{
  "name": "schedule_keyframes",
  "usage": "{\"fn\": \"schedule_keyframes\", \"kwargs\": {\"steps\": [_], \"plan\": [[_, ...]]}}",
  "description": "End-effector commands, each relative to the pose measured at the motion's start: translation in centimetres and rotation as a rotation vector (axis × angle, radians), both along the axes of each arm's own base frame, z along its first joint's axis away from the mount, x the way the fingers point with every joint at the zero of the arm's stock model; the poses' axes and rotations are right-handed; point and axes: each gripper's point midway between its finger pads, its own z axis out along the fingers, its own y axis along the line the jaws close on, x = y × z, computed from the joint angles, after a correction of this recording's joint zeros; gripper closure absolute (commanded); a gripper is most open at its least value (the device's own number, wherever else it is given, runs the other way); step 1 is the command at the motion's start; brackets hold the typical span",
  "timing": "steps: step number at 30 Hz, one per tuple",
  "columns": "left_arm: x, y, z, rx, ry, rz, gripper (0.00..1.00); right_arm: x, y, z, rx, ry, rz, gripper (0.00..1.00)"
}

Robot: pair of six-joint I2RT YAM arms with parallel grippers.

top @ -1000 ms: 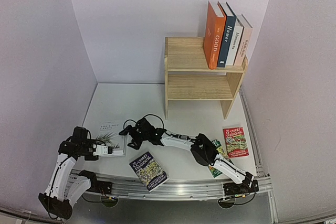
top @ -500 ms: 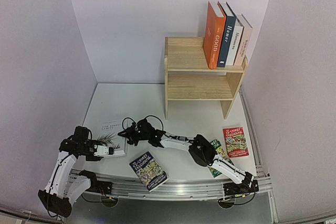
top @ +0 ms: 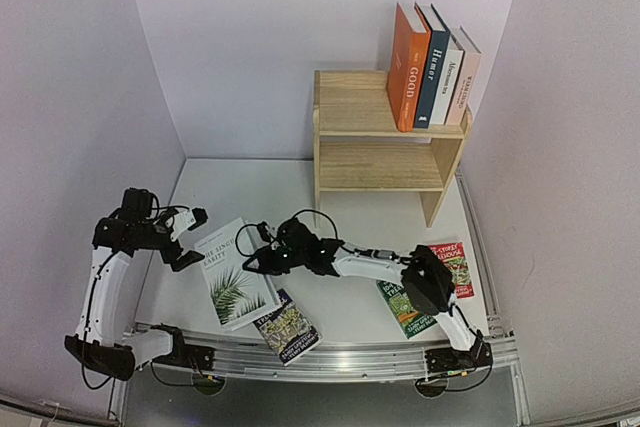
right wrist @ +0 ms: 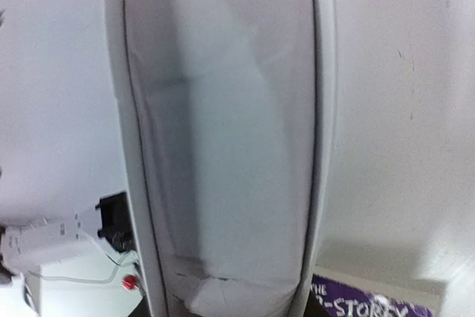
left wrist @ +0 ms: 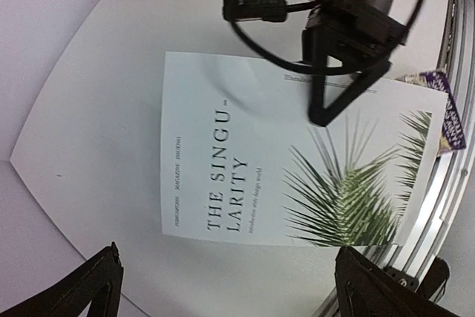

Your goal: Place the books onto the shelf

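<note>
Top external view: the white book with the palm leaf (top: 232, 277) is held tilted above the desk (top: 250, 197), in front of the left arm. Its near corner is above the blue Treehouse book (top: 288, 327) by the front edge.

The left tool (top: 192, 237) hangs just above the book's left side. Its two fingers are spread wide and hold nothing. From the left wrist I see the whole cover (left wrist: 297, 154) below, with the words "THE SINGULARITY" on it.

The right tool (top: 258, 260) reaches across from the other side and pinches the right edge of the palm leaf book. From the left wrist, its dark finger (left wrist: 326, 102) sits on top of the cover. The right wrist view is filled by something pale held between its fingers.

The green book (top: 402, 309) and the red Treehouse book (top: 456, 265) lie on the desk, partly under the right arm.

The wooden shelf (top: 380, 137) stands at the back. On its top stand four books: orange "GOOD" (top: 408, 67), navy "Humor" (top: 432, 67), a white one (top: 450, 75) and a pale one (top: 467, 67).
</note>
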Motion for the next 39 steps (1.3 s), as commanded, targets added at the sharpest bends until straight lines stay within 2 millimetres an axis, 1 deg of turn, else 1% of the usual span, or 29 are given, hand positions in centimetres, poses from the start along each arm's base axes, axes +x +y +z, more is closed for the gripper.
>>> {"fn": "schedule_keyframes", "kwargs": {"steps": [1, 2, 6, 8, 12, 14, 16, 20, 22, 25, 28, 31, 33, 36, 39], "plan": [[-2.2, -2.5, 3.8, -0.167, 0.060, -0.082, 0.00, -2.5, -3.9, 11.0, 0.091, -0.519, 0.156, 0.98], [-2.7, -2.8, 4.3, -0.173, 0.056, -0.124, 0.00, -2.9, -4.6, 11.9, 0.092, -0.576, 0.172, 0.99], [-3.3, -2.9, 5.9, -0.157, 0.002, -0.183, 0.00, -3.6, -6.6, 13.3, 0.066, -0.747, 0.235, 1.00], [-4.1, -3.1, 6.6, -0.155, 0.004, -0.214, 0.00, -3.8, -6.9, 14.2, 0.057, -0.805, 0.258, 1.00], [-4.6, -3.5, 8.6, -0.198, 0.034, -0.203, 0.00, -4.8, -7.0, 15.2, 0.002, -0.957, 0.320, 1.00], [-5.8, -3.9, 9.1, -0.224, 0.091, -0.239, 0.00, -5.4, -7.0, 15.6, 0.012, -0.990, 0.346, 1.00], [-6.2, -4.2, 9.3, -0.250, 0.128, -0.229, 0.00, -5.7, -7.0, 16.4, 0.032, -1.023, 0.362, 1.00], [-7.5, -4.7, 7.8, -0.240, 0.185, -0.254, 0.02, -6.0, -6.4, 18.2, 0.068, -1.097, 0.382, 1.00], [-8.0, -5.1, 7.7, -0.253, 0.214, -0.261, 0.03, -6.0, -6.1, 18.7, 0.081, -1.122, 0.389, 1.00], [-8.7, -6.0, 8.6, -0.298, 0.234, -0.280, 0.03, -5.7, -5.8, 18.6, 0.074, -1.147, 0.391, 1.00], [-9.1, -6.2, 9.3, -0.318, 0.220, -0.294, 0.03, -5.3, -6.1, 17.9, 0.038, -1.180, 0.393, 1.00], [-8.6, -6.2, 9.9, -0.317, 0.215, -0.271, 0.03, -4.5, -7.3, 16.5, -0.041, -1.224, 0.378, 1.00], [-8.9, -6.3, 10.0, -0.328, 0.212, -0.282, 0.03, -4.0, -8.3, 16.0, -0.082, -1.241, 0.364, 1.00], [-9.9, -6.4, 9.6, -0.340, 0.198, -0.327, 0.01, -3.5, -8.8, 16.4, -0.092, -1.260, 0.353, 1.00], [-10.0, -6.5, 9.1, -0.344, 0.225, -0.327, 0.00, -3.5, -8.5, 17.7, -0.073, -1.289, 0.349, 1.00]]}}
